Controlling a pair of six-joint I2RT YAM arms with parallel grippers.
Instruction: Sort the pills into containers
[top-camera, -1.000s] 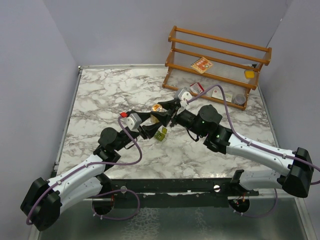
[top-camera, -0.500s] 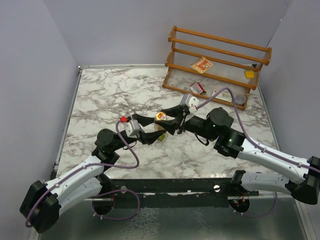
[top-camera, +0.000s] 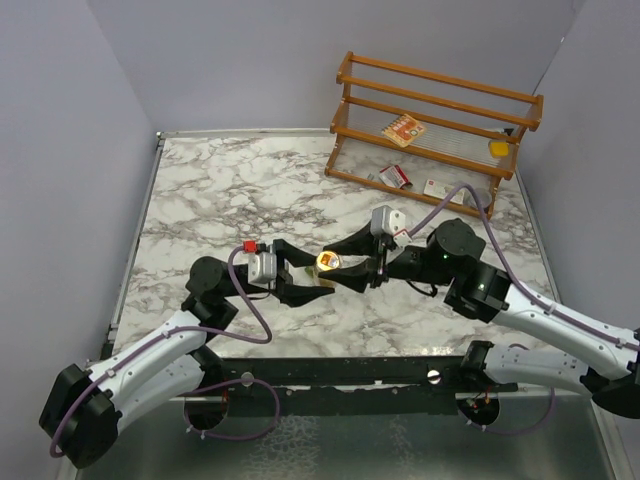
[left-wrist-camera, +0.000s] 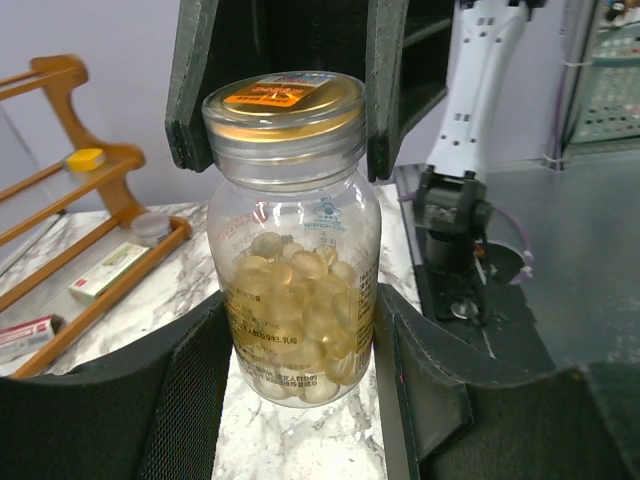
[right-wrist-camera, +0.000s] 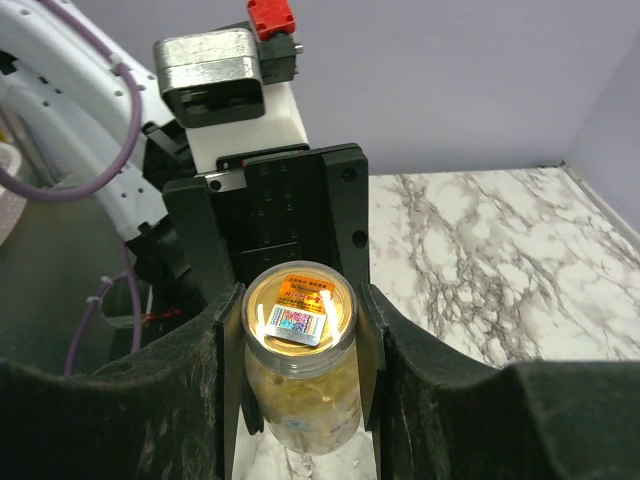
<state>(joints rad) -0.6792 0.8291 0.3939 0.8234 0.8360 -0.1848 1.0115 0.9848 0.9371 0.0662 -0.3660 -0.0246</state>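
The pills (left-wrist-camera: 295, 300) were all inside the clear bottle (left-wrist-camera: 295, 250), a yellow heap filling its lower half, with the gold cap (left-wrist-camera: 285, 105) screwed on. None had reached the pill box, which you could not make out from above beneath the two grippers.

The bottle stood upright between your arms, over the marble table (top-camera: 220, 190) near its middle. Its base was well clear of the table.

Your left gripper (left-wrist-camera: 297, 345) was half open and clamped on the bottle's body, one finger on each side of the glass. Your right gripper (right-wrist-camera: 303, 350) came from the opposite side, a little narrower, with its fingers pressed against the cap's rim.

The step in hand looked to be getting the cap off. To do it well, you needed the left grip firm enough that the body did not spin with the cap. The right wrist had to turn about the bottle's own axis, not off to one side, or the fingers would slip round the smooth rim.

You needed the bottle upright throughout, since a tilt with the cap loose risked spilling the pills across the table. Once the thread let go, the cap wanted lifting straight up before you swung it away
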